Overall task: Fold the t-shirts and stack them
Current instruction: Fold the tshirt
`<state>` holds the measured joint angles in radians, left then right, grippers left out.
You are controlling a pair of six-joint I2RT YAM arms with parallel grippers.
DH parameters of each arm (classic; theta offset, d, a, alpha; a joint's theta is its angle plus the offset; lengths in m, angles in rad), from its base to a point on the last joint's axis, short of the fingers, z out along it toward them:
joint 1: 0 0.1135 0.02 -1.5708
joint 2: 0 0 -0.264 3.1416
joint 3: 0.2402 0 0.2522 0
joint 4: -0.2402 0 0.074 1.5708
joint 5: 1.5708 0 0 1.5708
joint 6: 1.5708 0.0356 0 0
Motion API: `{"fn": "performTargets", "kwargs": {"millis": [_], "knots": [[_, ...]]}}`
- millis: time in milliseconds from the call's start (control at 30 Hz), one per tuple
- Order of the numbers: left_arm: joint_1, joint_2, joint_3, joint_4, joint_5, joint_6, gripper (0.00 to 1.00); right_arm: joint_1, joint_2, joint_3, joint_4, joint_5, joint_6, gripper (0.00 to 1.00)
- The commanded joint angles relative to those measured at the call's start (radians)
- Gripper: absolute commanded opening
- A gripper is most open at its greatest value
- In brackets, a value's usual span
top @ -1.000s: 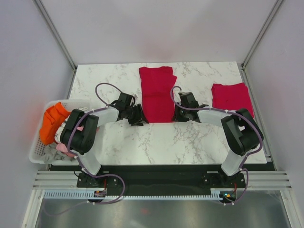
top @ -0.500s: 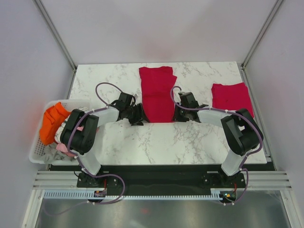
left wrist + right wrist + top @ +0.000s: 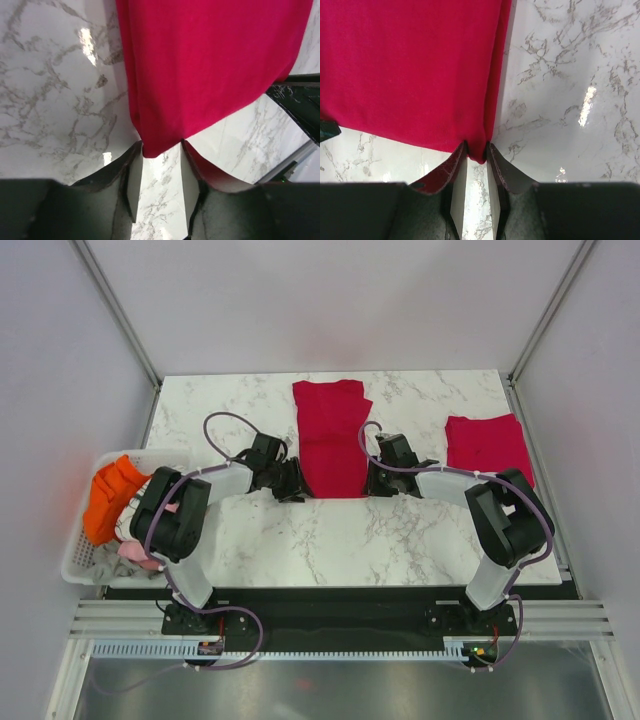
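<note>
A long crimson t-shirt (image 3: 330,435), folded lengthwise, lies flat in the middle of the marble table (image 3: 330,530). A second t-shirt (image 3: 488,445) lies folded into a square at the right. My left gripper (image 3: 297,488) is at the long shirt's near left corner, and in the left wrist view that corner (image 3: 162,142) fills the gap between the tips of the left gripper (image 3: 162,146). My right gripper (image 3: 368,483) is at the near right corner. The right gripper (image 3: 476,148) is narrowly open around the hem (image 3: 479,152) there.
A white basket (image 3: 70,558) hangs off the table's left edge, holding an orange cloth (image 3: 110,495) and pale garments. Grey walls enclose the table on three sides. Both arms' cables loop above the tabletop beside the long shirt.
The left gripper has edged slightly farther in onto the shirt's near left corner. The right arm and both shirts have not moved.
</note>
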<state>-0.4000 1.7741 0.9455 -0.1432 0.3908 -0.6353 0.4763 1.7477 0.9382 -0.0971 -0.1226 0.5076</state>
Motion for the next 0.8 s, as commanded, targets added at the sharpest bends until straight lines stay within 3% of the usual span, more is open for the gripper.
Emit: {"fn": "performTargets", "kwargs": {"millis": [0, 333, 367, 433, 467, 500, 567, 767], "knots": [[-0.002, 0.022, 0.044, -0.024, -0.063, 0.005, 0.42, 0.008, 0.009, 0.002, 0.002, 0.011, -0.017, 0.29], [0.012, 0.022, 0.061, -0.056, -0.096, 0.017, 0.37, 0.008, 0.003, -0.003, 0.007, 0.011, -0.015, 0.29], [0.015, 0.022, 0.062, -0.055, -0.095, 0.017, 0.34, 0.008, 0.003, -0.003, 0.007, 0.011, -0.015, 0.29], [0.016, 0.028, 0.067, -0.053, -0.084, 0.019, 0.17, 0.008, 0.003, -0.003, 0.007, 0.012, -0.015, 0.28], [0.016, 0.030, 0.068, -0.053, -0.079, 0.020, 0.09, 0.008, 0.003, -0.003, 0.007, 0.012, -0.012, 0.24], [0.013, 0.033, 0.070, -0.053, -0.070, 0.020, 0.02, 0.010, 0.001, -0.001, 0.005, 0.011, -0.014, 0.11], [0.012, 0.025, 0.067, -0.052, -0.032, 0.019, 0.02, 0.018, -0.014, -0.004, -0.001, 0.024, -0.014, 0.00], [-0.026, -0.129, -0.020, -0.075, 0.006, 0.019, 0.02, 0.059, -0.157, -0.105, -0.001, 0.060, -0.008, 0.00]]}}
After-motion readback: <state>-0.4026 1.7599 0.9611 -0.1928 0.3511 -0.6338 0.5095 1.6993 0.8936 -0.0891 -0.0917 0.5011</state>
